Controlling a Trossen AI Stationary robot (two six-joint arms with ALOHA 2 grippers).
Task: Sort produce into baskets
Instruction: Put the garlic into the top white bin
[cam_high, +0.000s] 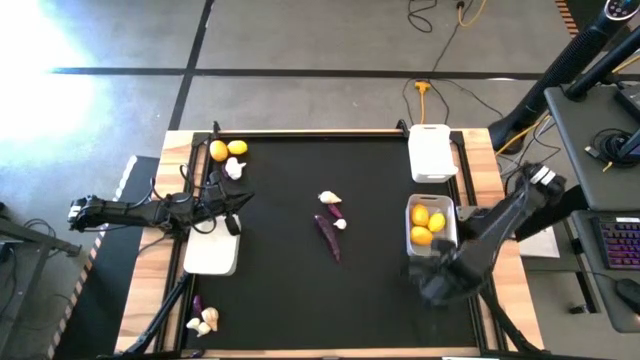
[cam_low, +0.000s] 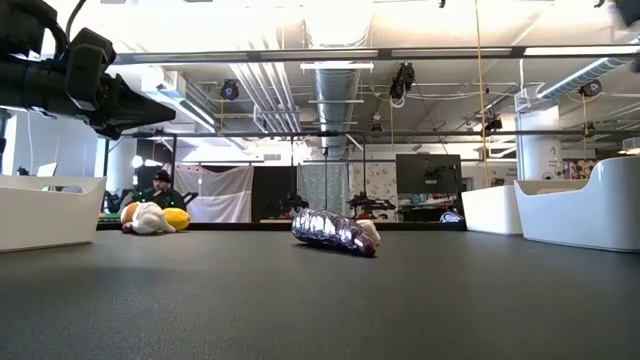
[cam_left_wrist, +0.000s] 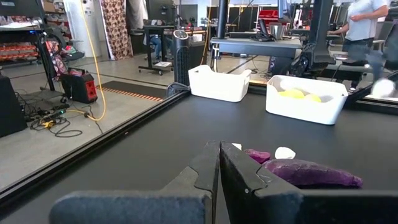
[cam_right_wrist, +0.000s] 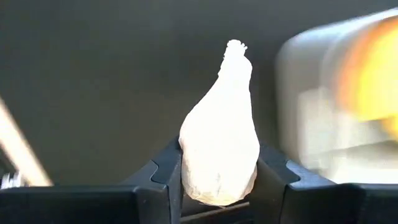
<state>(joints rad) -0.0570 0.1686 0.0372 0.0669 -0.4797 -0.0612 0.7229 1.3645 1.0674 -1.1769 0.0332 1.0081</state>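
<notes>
Right hand (cam_right_wrist: 219, 180): fingers clamped on a garlic bulb (cam_right_wrist: 219, 140), beside the lemon basket (cam_high: 432, 222). Left hand (cam_left_wrist: 217, 163): fully closed, empty, above the table (cam_high: 290, 180).

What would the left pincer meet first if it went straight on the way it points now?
Probably the black mat beside the long dark purple piece in the table's middle. The shut left pincer points across the black mat to the left of it, though depth is unclear.
</notes>
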